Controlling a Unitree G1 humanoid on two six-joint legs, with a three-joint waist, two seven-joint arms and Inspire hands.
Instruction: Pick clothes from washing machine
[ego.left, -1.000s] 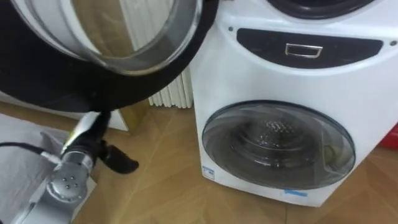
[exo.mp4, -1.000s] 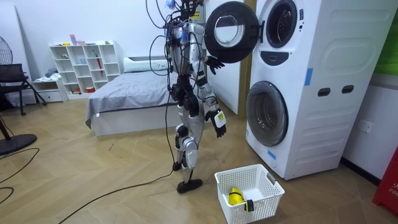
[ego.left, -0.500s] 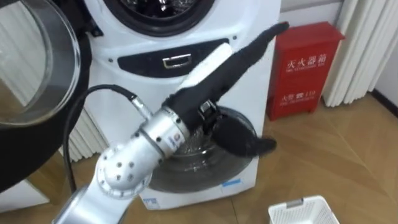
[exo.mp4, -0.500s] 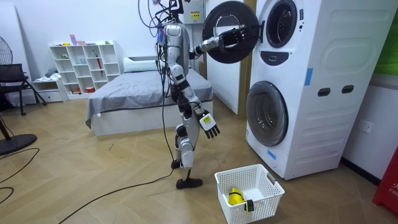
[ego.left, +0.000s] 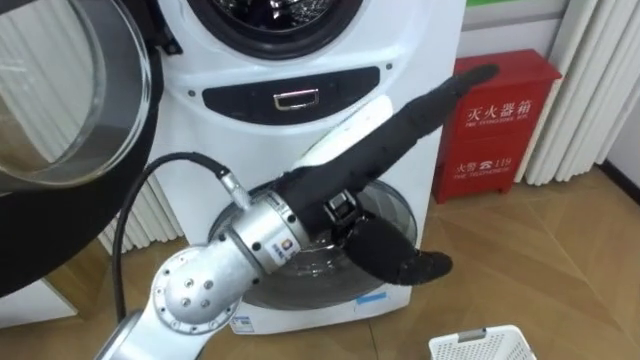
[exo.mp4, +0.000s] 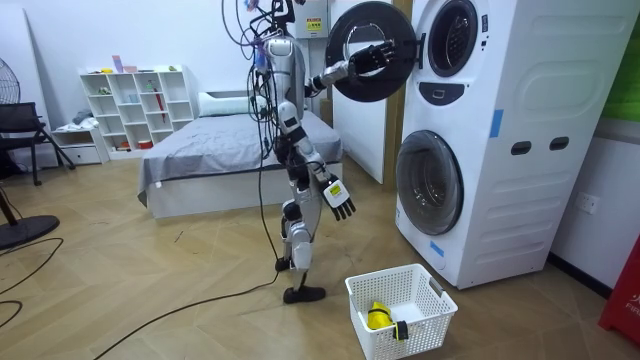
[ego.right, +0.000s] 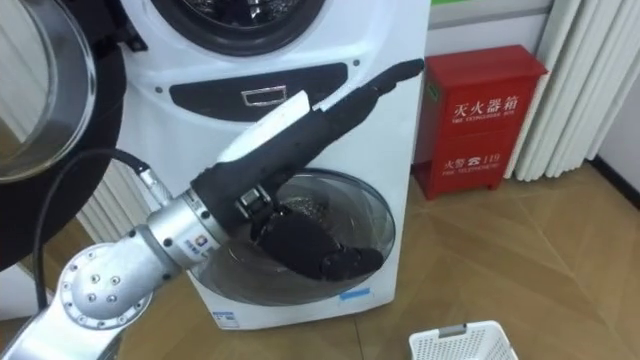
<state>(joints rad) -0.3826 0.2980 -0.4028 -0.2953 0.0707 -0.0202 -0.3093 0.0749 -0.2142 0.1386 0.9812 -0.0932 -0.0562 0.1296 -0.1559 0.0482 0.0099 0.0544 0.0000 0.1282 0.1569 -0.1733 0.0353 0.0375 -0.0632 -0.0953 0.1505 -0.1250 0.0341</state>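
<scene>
Wooden floor (exo.mp4: 150, 280) lies open beside stacked white washing machines (exo.mp4: 500, 130), round glass door (ego.left: 60, 150) swung wide. Left hand (ego.left: 380, 150), fingers straight, stretches below the dark upper drum (ego.left: 270, 15); right hand (exo.mp4: 340, 200) hangs relaxed.

My head stereo pair: looking down, close on washing machine (ego.left: 420, 175) front, lower door (ego.right: 350, 205) mid-frame, eyes barely apart. My room camera: well off, facing whole robot, machine front and side. Shared, as I see it: machine, open upper door (exo.mp4: 355, 85), left hand (ego.left: 370, 155), basket (exo.mp4: 428, 322) rim.
</scene>
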